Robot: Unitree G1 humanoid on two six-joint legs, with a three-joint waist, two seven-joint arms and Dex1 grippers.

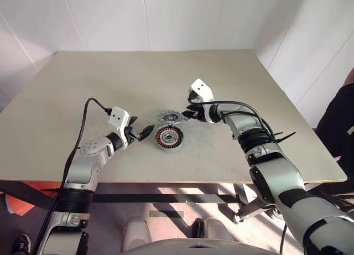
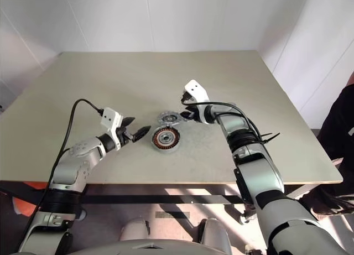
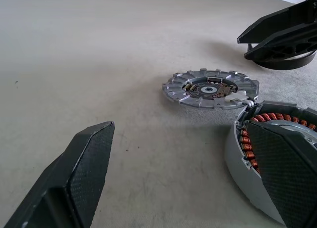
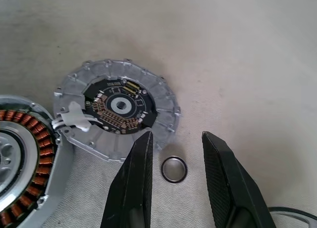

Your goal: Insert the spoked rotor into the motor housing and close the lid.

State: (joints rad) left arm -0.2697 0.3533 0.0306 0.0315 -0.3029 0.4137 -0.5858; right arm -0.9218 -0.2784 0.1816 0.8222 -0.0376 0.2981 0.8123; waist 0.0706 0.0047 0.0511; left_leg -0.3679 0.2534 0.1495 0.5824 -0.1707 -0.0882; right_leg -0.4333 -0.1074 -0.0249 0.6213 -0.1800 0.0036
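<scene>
Hovering: right gripper (image 4: 173, 181) part-spread, empty, over small ring (image 4: 174, 169) beside lid (image 4: 116, 109) | left gripper (image 1: 138, 133) spread wide beside motor housing (image 1: 168, 138) | risk: fingers nudge lid, ring slips.

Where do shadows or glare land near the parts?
Left eye view: even, soft light on the table, sun patches on the floor below it. Left wrist view: a faint shadow on the table under the right gripper. Right wrist view: the lid throws a soft shadow; no glare on it.
</scene>
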